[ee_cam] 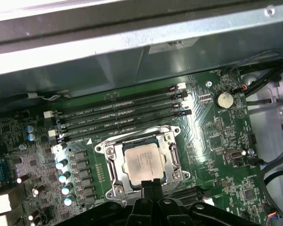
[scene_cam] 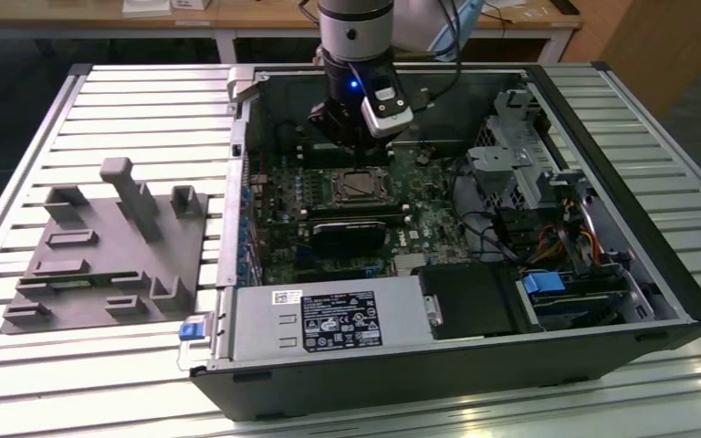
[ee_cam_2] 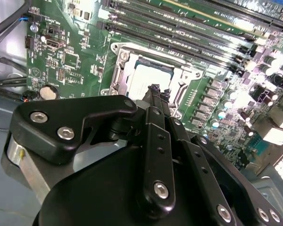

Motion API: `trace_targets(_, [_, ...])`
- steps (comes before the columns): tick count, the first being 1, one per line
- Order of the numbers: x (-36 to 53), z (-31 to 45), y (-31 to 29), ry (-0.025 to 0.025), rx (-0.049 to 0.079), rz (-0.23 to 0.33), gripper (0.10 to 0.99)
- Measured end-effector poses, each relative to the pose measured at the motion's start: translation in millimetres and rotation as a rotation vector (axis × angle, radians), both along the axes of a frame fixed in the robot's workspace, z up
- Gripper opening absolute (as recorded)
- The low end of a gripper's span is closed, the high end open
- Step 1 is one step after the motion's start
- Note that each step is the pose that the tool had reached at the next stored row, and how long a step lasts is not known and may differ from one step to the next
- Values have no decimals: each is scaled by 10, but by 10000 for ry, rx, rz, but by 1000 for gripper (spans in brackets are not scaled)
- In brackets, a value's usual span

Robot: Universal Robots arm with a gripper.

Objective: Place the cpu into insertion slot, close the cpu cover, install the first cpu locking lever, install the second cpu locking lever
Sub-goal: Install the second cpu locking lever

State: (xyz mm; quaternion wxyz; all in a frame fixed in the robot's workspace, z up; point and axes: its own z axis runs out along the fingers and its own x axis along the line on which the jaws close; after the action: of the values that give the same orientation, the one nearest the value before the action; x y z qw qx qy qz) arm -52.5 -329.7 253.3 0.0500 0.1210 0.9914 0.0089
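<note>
exterior: high, far | wrists: close, sharing cpu (ee_cam: 142, 162) socket

An open computer case (scene_cam: 473, 301) lies on a slatted table (scene_cam: 131, 109). The arm reaches into it, its claw (scene_cam: 353, 146) just above the insertion slot (scene_cam: 357, 187), whose cpu cover (scene_cam: 358, 175) seems lowered. A grey fixture (scene_cam: 101, 251) sits at the exterior view's left.

grey fixture block (scene_cam: 107, 246) | coin cell (ee_cam: 223, 99) | blue latch (scene_cam: 193, 329)

So the table (scene_cam: 120, 100) is a slatted metal one, with the open PC case (scene_cam: 448, 365) lying on it and a grey fixture block (scene_cam: 95, 260) beside it, toward the exterior view's left.
</note>
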Motion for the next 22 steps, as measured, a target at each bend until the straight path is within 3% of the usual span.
trace_targets(9, [-3,-18,-111,0,0,0,102])
trace_targets(22, [-32,-118,-260,0,0,1,102])
